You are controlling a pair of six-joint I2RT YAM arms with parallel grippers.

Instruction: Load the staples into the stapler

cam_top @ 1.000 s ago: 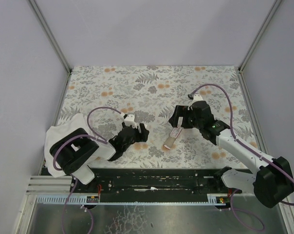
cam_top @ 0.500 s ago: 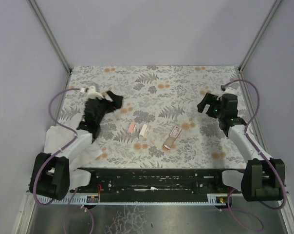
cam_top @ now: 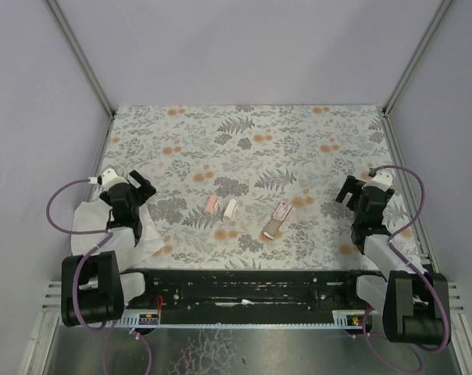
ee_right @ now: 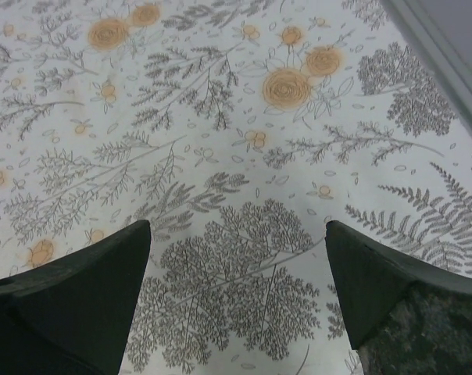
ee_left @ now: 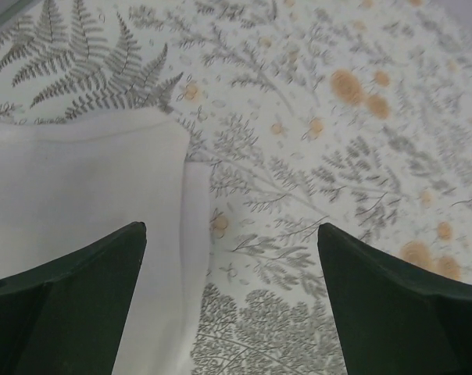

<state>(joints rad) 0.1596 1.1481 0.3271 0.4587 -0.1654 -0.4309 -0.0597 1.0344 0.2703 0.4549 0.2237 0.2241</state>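
Left arm (cam_top: pixel 125 207) and right arm (cam_top: pixel 370 209) retreated outward, jaws wide and empty, staples box (cam_top: pixel 280 212) contents indiscernible

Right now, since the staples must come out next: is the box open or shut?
Open: the tan tray pokes out of the red box at its near end. Contents too small to tell.

Staple box (cam_top: pixel 280 212): small, flat and red with a pale label, lying flat near the middle of my counter (cam_top: pixel 337 141), its long axis angled toward the near left. Its tan inner tray (cam_top: pixel 270 231) is slid partway out at the near end. To its left, a slim salmon-pink bar (cam_top: pixel 211 204) and a slim white bar (cam_top: pixel 230 208) lie side by side; I cannot tell which is the stapler.
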